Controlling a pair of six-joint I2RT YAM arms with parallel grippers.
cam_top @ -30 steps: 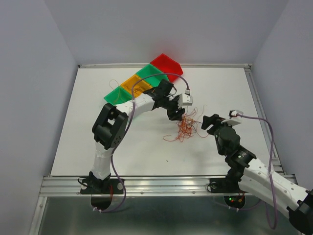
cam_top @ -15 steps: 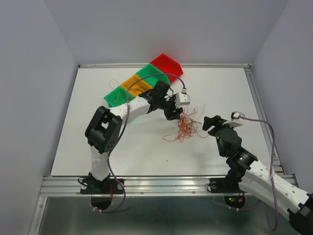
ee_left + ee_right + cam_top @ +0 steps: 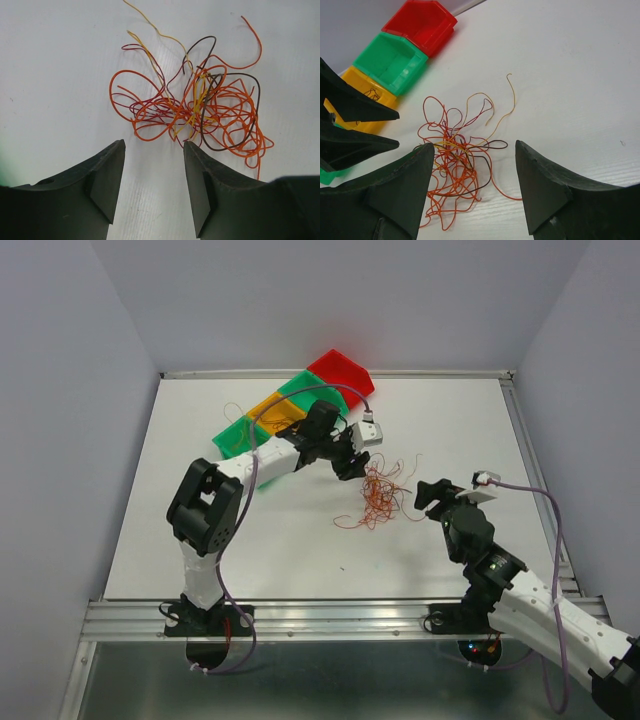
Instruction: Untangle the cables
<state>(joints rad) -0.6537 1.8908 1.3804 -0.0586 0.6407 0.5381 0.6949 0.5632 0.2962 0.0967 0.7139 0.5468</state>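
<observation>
The cables (image 3: 378,495) lie as one loose tangle of thin orange, red, yellow and dark brown wires on the white table. My left gripper (image 3: 350,462) is open and empty, just up-left of the tangle. In the left wrist view the cables (image 3: 200,112) lie just beyond my left gripper (image 3: 154,145), with bare table between the jaws. My right gripper (image 3: 430,495) is open and empty, to the right of the tangle. In the right wrist view the cables (image 3: 455,160) lie partly between the jaws of my right gripper (image 3: 474,146).
A diagonal row of bins stands at the back: red bin (image 3: 340,373), green bin (image 3: 308,390), yellow bin (image 3: 278,412), second green bin (image 3: 238,435). The yellow bin (image 3: 365,92) holds a thin wire. A stray wire (image 3: 232,408) lies left of the bins.
My left gripper has drawn back up and left from over the tangle toward the bins. The right gripper has shifted slightly down. The tangle stays in place.
</observation>
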